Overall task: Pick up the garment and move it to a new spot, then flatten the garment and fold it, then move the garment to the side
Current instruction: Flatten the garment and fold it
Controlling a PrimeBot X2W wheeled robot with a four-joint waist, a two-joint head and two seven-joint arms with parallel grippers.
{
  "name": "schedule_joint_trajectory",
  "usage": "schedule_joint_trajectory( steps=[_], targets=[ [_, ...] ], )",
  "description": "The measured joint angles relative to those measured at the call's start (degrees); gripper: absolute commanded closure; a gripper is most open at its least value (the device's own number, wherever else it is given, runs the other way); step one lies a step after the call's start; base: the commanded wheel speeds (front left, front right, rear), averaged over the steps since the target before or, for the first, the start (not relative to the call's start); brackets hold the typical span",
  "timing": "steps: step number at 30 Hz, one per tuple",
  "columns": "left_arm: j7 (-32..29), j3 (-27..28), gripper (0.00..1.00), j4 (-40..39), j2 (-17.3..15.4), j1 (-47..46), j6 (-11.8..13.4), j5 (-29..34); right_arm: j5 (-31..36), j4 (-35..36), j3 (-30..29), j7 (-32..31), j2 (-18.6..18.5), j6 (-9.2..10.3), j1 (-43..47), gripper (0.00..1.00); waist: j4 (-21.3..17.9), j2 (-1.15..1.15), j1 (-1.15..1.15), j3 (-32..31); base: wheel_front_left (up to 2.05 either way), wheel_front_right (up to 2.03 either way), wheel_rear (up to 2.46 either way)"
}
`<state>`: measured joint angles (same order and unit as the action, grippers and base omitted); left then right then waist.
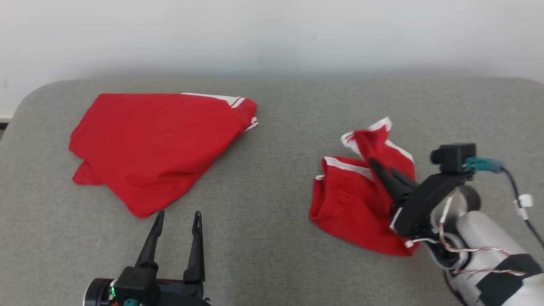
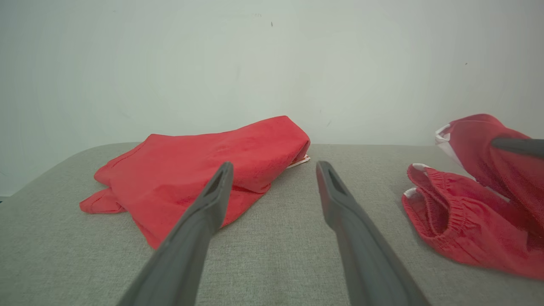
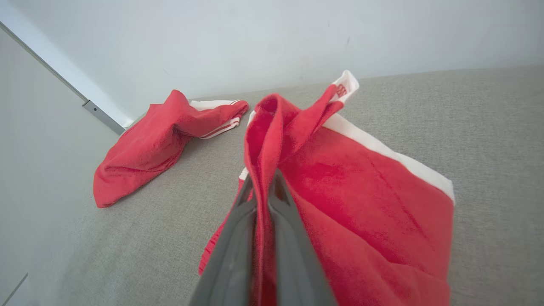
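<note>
Two red garments on one grey pad: which is in hand, and at what step? — DESK

The crumpled garment [image 1: 352, 204] with white trim, on the right side of the grey upholstered surface [image 1: 276, 246]. The right gripper [image 1: 382, 166] is pinched tight on a fold near its upper edge. The cloth peaks at the fingers and the rest lies on the surface. By my reading this is the fold, made where the garment lies and not yet let go. — PHOTOGRAPHER

And the other arm? — DESK

The left gripper [image 1: 178, 214] hangs at the near edge, fingers spread wide and holding nothing. It is just short of the second red garment [image 1: 153, 144], which lies loosely folded to the left, well apart from the first. The next move likely calls for the right gripper to open and leave the held fold on the rest of the garment, still on the right. Behind is a plain pale wall [image 1: 272, 34]; the surface is woven, grey and round-cornered. — PHOTOGRAPHER
</note>
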<state>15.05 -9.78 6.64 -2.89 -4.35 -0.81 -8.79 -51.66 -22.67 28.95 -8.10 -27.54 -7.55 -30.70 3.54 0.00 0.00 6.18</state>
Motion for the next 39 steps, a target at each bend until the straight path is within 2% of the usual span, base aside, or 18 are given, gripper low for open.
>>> schedule_joint_trajectory(
  steps=[5, 11, 12, 13, 14, 22, 30, 38, 39],
  targets=[
    [0.0, -1.32, 0.0, 0.29, 0.0, -0.57, 0.56, -0.7, 2.5, -0.65, -0.13, -1.54, 4.15, 0.0, 0.71, 1.0, 1.86, 0.0, 0.0, 0.5, 0.0, 0.0, 0.0],
    [0.0, -2.46, 0.0, 0.76, 0.0, -0.95, 0.94, -1.26, 5.48, -5.43, -0.41, -1.46, 8.83, 0.0, 0.62, 1.0, 2.93, 0.0, 0.0, 1.37, 0.0, 0.0, 0.0],
    [0.0, -2.59, 0.0, 0.89, 0.0, -1.08, 1.12, -1.31, 5.88, -6.02, -0.29, -1.23, 9.33, 0.0, 0.57, 0.96, 3.03, 0.0, 0.0, 1.41, 0.0, 0.0, 0.0],
    [0.0, -2.67, 0.0, 1.04, 0.0, -1.21, 1.15, -1.36, 6.28, -6.39, -0.2, -0.75, 9.62, 0.0, 0.52, 0.21, 3.09, 0.0, 0.0, 1.39, 0.0, 0.0, 0.0],
    [0.0, -2.72, 0.0, 1.19, 0.0, -1.35, 1.16, -1.41, 6.46, -6.56, -0.1, -0.33, 9.79, 0.0, 0.48, 0.0, 3.13, 0.0, 0.0, 1.29, 0.0, 0.0, 0.0],
    [0.0, -1.51, 0.0, 1.31, 0.0, -0.95, 1.32, -1.35, 7.1, -1.83, -2.44, 6.42, 6.77, 0.0, 1.98, 0.0, 2.11, 0.0, 0.0, 0.1, 0.0, 0.0, 0.0],
    [0.0, 0.44, 0.0, 0.6, 0.0, 0.11, 1.16, -0.62, 6.87, 1.08, -10.94, 11.46, 2.85, 0.0, 6.84, 0.0, -0.06, 0.0, 0.0, -0.32, 0.0, 0.0, 0.0],
    [0.0, 1.77, 0.0, 0.46, 0.0, 0.34, 0.45, 0.11, 9.96, 1.96, -15.48, 15.89, 2.74, 0.0, 11.33, 0.02, -1.06, 0.0, 0.0, -0.08, 0.0, 0.0, 0.0],
    [0.0, 1.86, 0.0, 0.45, -0.01, 0.35, 0.35, 0.15, 9.94, 1.87, -16.03, 16.19, 3.23, 0.0, 11.87, 0.64, -1.11, 0.0, 0.0, -0.03, 0.0, 0.0, 0.0]
  ],
)
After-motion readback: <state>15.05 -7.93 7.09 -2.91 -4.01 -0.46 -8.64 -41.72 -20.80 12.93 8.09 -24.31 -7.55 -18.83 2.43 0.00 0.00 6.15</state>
